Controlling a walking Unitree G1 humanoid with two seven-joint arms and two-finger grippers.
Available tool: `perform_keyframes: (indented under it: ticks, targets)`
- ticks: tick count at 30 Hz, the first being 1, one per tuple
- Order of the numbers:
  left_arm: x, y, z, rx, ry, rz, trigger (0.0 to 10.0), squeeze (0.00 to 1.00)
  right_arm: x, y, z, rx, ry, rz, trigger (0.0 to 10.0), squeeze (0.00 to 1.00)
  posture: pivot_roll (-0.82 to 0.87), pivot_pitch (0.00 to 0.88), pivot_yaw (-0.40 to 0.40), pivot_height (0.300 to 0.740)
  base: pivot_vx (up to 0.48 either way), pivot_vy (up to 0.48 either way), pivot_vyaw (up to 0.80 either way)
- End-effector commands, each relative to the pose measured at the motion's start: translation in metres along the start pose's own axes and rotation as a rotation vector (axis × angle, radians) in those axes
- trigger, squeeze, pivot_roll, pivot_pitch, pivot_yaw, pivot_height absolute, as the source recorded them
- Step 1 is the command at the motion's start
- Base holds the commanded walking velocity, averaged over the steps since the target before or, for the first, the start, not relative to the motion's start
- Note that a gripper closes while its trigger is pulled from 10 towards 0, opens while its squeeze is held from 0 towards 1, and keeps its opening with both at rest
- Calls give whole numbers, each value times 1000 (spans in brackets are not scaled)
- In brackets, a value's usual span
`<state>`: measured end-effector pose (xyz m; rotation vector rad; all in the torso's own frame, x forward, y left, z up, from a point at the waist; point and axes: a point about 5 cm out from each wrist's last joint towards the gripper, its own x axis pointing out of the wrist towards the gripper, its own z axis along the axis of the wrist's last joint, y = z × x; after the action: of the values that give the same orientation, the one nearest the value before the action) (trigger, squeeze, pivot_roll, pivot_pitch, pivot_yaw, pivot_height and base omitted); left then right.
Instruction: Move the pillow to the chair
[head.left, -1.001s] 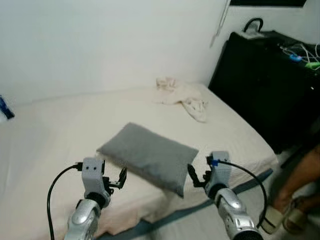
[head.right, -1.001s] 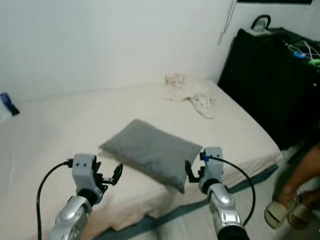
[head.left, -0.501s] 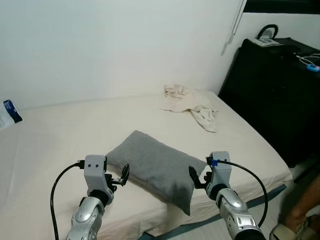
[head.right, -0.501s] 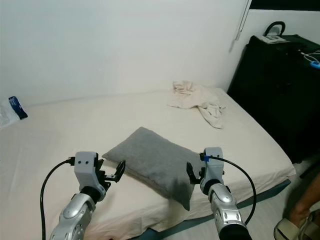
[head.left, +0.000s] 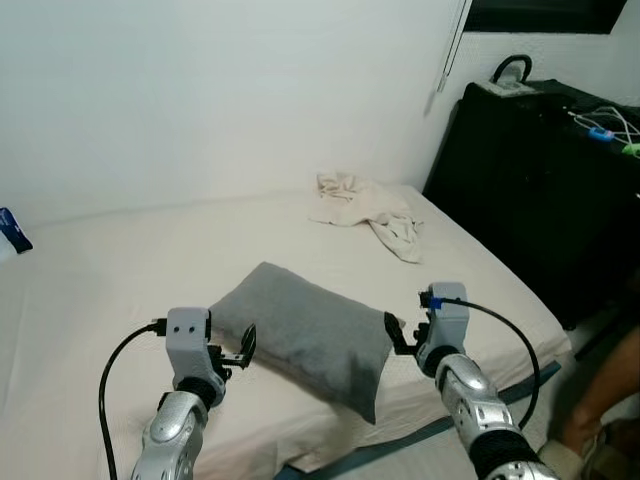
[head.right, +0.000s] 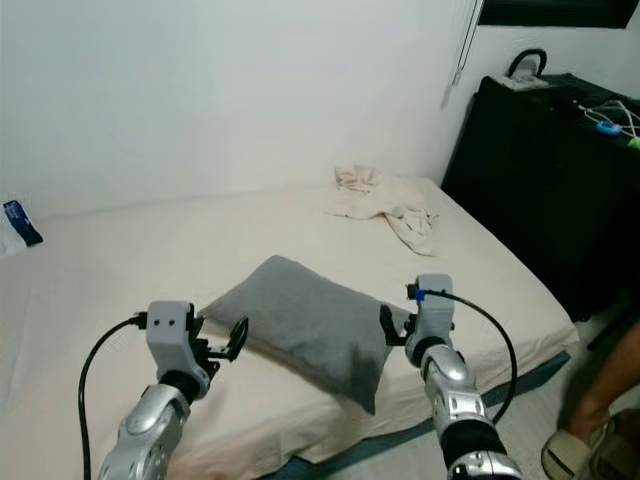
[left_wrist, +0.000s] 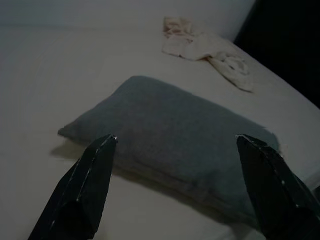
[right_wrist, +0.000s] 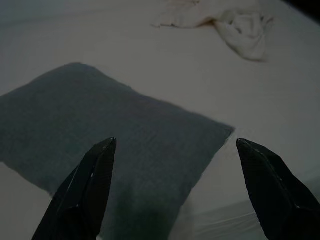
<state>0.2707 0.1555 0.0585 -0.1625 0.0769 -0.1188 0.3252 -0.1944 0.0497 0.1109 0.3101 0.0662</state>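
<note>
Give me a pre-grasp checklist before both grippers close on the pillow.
1. Pillow lying flat on the bed, reachable: ok.
2. Left gripper open, at the pillow's left end: ok.
3. Right gripper open, at its right end: ok.
4. Fingers touching the pillow: cannot tell.
5. Cloth apart from the pillow: ok.
6. Person's leg close on the right: not ok.

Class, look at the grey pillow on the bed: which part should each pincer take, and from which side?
Take the pillow by its two short ends, left pincer at its left end, right pincer at its right. It lies flat, long and soft, with both open pincers already flanking it, so pinching the end seams probably works best.
</note>
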Motion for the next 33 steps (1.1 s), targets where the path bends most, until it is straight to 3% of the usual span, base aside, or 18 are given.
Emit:
perform_keyframes:
  ticks: [1,5,9,11,12,16,18,21,28,33]
  targets:
    - [-2,0,-1,17,3,13,10000,0,-1,-10,-6,95,30,-32,10000,0,31,33,-70,620,0,0,0]
    - [-1,2,2,39,-8,25,10000,0,1,-12,-2,197,19,-33,10000,0,34,37,-69,610,0,0,0]
    - [0,7,9,77,-33,46,10000,0,5,-15,7,349,-23,-30,10000,0,36,46,-63,590,0,0,0]
    - [-1,10,13,107,-48,49,10000,0,7,-18,14,477,-59,-30,10000,0,40,53,-59,580,0,0,0]
    - [-1,10,13,107,-48,49,10000,0,7,-18,14,477,-59,-30,10000,0,40,53,-59,580,0,0,0]
    - [-3,13,19,160,-65,46,10000,0,7,-30,25,882,-198,-13,10000,0,53,71,-53,580,0,0,0]
    - [-6,13,21,172,-68,45,10000,0,6,-32,26,1018,-240,11,10000,0,60,78,-50,580,0,0,0]
    - [-10,13,22,186,-70,44,10000,0,6,-30,19,1070,-216,10,10000,0,77,95,-43,580,0,0,0]
    - [-20,18,30,233,-76,44,10000,0,6,-17,2,1097,-124,6,10000,0,126,132,-27,580,0,0,0]
    - [-33,23,36,264,-73,54,10000,0,9,3,-6,1078,-35,77,10000,0,160,173,-13,580,0,0,0]
